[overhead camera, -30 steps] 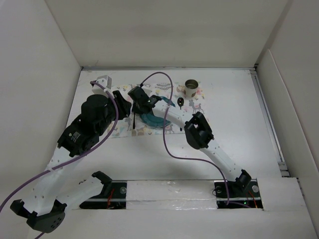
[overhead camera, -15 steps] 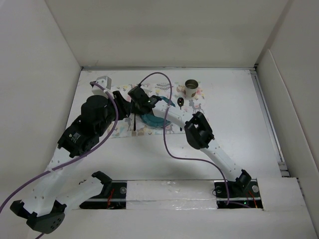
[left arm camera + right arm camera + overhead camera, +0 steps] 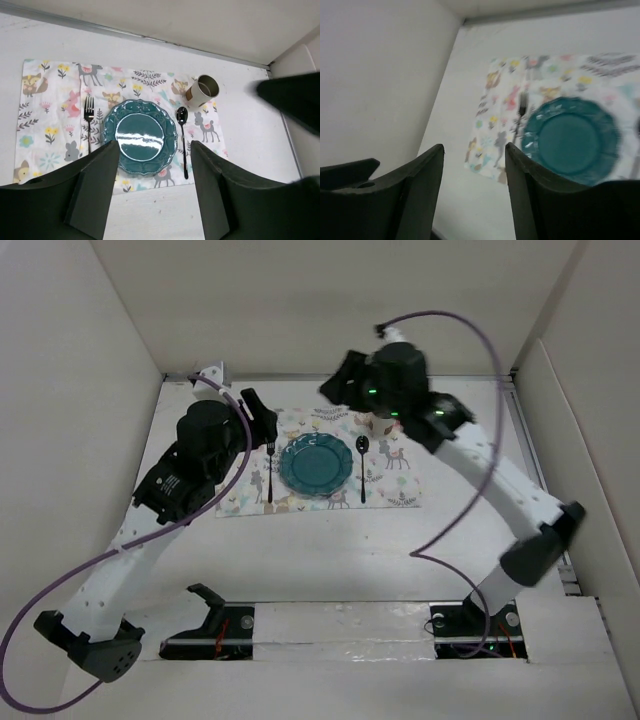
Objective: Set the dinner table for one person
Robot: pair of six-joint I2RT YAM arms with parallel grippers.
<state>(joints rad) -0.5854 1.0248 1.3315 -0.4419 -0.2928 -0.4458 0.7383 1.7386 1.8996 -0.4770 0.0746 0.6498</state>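
On the white dinner table point(image 3: 470, 530) lies a pastel animal-print mat point(image 3: 395, 490). A teal plate point(image 3: 316, 466) sits at its middle, with a black fork point(image 3: 270, 472) to the left and a black spoon point(image 3: 362, 462) to the right. A metal cup point(image 3: 381, 424) at the mat's back right is partly hidden by the right arm. My left gripper point(image 3: 260, 415) is open and empty, high above the mat's left side. My right gripper point(image 3: 338, 387) is open and empty, raised above the mat's back edge. The left wrist view shows the plate point(image 3: 140, 136), fork point(image 3: 89, 120), spoon point(image 3: 183, 137) and cup point(image 3: 205, 90).
White walls enclose the table at the back point(image 3: 340, 310), left point(image 3: 70, 440) and right point(image 3: 590, 440). A purple cable point(image 3: 470, 490) hangs from the right arm over the table's right part. The right wrist view shows the plate point(image 3: 570, 141) and the left wall point(image 3: 380, 75).
My right arm has lifted off the plate area and swung up and back to the right, uncovering the plate. My left arm has shifted slightly back. The tableware has not moved.
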